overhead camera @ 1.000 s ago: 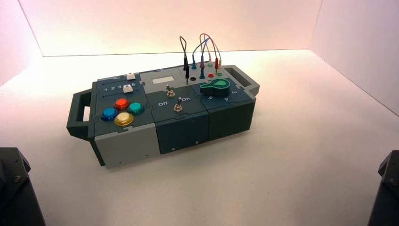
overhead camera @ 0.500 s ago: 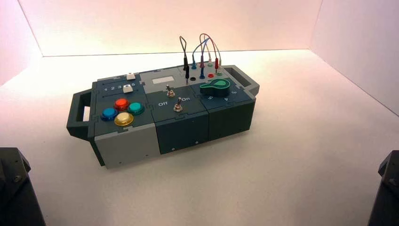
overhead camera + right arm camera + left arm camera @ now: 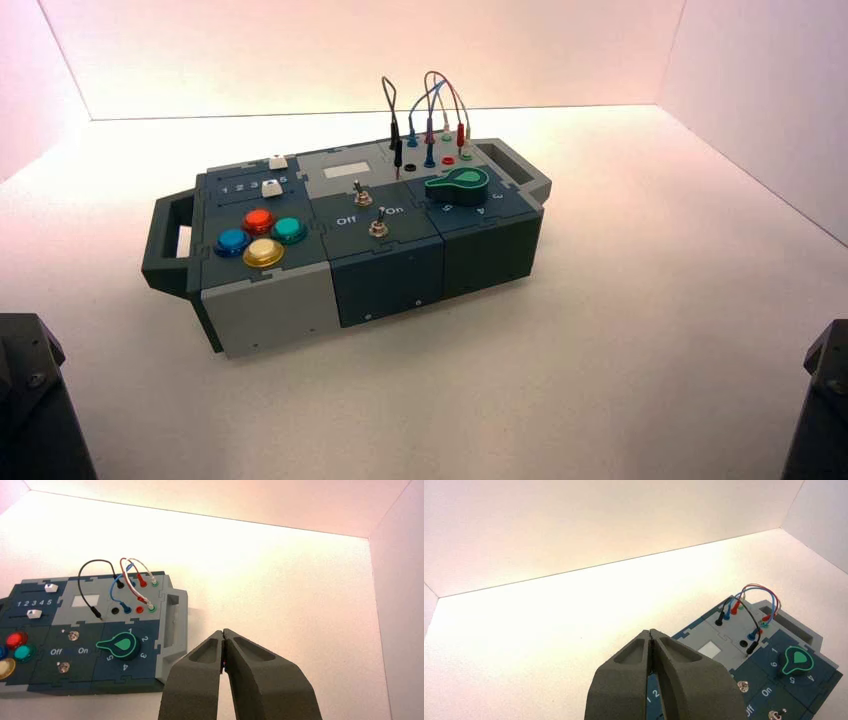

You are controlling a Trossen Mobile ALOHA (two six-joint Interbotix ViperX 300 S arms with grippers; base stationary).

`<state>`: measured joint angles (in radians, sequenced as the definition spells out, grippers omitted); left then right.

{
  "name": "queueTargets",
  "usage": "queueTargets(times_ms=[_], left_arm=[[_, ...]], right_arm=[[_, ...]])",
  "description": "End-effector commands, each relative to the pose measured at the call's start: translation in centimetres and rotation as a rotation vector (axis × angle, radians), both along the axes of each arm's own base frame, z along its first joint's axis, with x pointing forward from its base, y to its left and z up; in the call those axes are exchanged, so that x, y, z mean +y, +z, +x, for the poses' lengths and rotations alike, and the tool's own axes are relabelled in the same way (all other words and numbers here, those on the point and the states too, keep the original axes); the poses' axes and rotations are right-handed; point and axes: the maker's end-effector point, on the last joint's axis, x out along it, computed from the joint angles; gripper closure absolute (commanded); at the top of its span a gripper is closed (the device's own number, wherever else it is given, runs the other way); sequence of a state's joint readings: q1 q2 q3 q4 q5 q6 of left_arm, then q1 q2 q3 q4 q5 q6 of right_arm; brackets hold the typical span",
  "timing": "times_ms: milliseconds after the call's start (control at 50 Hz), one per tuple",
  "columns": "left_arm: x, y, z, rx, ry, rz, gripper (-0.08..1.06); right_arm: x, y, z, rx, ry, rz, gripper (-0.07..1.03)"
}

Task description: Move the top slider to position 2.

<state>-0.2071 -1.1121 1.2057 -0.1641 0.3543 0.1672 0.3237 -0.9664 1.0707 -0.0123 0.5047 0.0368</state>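
Behind box [image 3: 340, 250], top slider [image 3: 278, 161] unobstructed – both arms parked near, left fingers [image 3: 624, 680], right fingers [image 3: 200, 675] closed.

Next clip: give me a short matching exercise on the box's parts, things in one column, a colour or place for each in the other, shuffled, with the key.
Things:
1. top slider
2. knob
3. left gripper
4. yellow button

Matches:
A. green, pointing toward the On label
B. shut, held back on the near side
C. white, on the plain track at the box's far edge
D. nearest the box's front edge among the round buttons

Pairs: 1-C, 2-A, 3-B, 4-D
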Motion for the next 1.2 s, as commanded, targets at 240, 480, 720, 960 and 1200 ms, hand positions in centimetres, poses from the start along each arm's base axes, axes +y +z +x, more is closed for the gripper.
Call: queueTargets(times_ms=[240,480,720,960,1200], left_arm=[[-1.2,-0.2,0.5,0.035,-0.048,0.006,1.01],[-1.6,-1.9,1.3,0.116,-0.057,0.028,1.01],[-1.7,-2.2,1.5,0.133,-0.058,0.035,1.01],[-1.6,-2.0,1.5,0.124,-0.057,0.034,1.01],[-1.7,-2.4,1.6,0.138,-0.059,0.038,1.01]], right_arm=[[0.1,0.9,0.2,-0.017,-0.004,0.012,0.99],[0.0,0.7,0.1,-0.016,-0.004,0.011,0.99],[0.0,0.6,0.1,-0.013,-0.004,0.010,0.99],[0.1,0.7,0.1,-0.014,-0.004,0.012,0.99],[0.1,0.5,0.1,-0.003,-0.003,0.015,0.99]])
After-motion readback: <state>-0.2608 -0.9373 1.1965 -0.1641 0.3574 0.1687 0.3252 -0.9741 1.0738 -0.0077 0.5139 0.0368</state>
